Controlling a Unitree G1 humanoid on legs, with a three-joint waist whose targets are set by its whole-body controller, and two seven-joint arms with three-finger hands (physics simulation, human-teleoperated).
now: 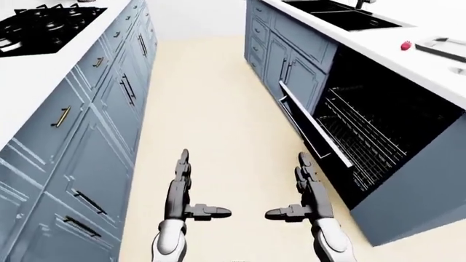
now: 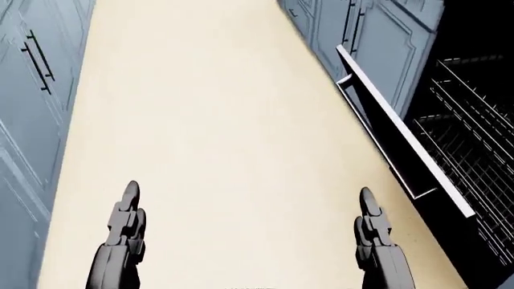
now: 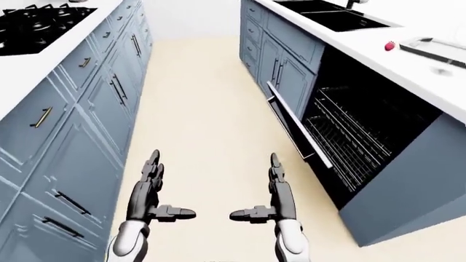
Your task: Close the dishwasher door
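The dishwasher door [image 1: 312,126] hangs partly open, tilted out from the blue cabinet run on the right, with wire racks [image 1: 367,139] showing in the dark cavity behind it. In the head view the door's edge and handle [image 2: 399,139] run down the right side. My left hand [image 1: 181,188] and right hand [image 1: 306,188] are both held out low over the beige floor, fingers straight and thumbs pointing inward, holding nothing. The right hand sits below and to the left of the door's lower corner, apart from it.
Blue cabinets [image 1: 87,136] with a black cooktop [image 1: 40,27] line the left side. The white right counter [image 1: 378,43] carries a dark sink [image 1: 338,16], a small red object [image 1: 406,46] and a tray [image 1: 444,48]. Beige floor [image 1: 211,98] runs between the runs.
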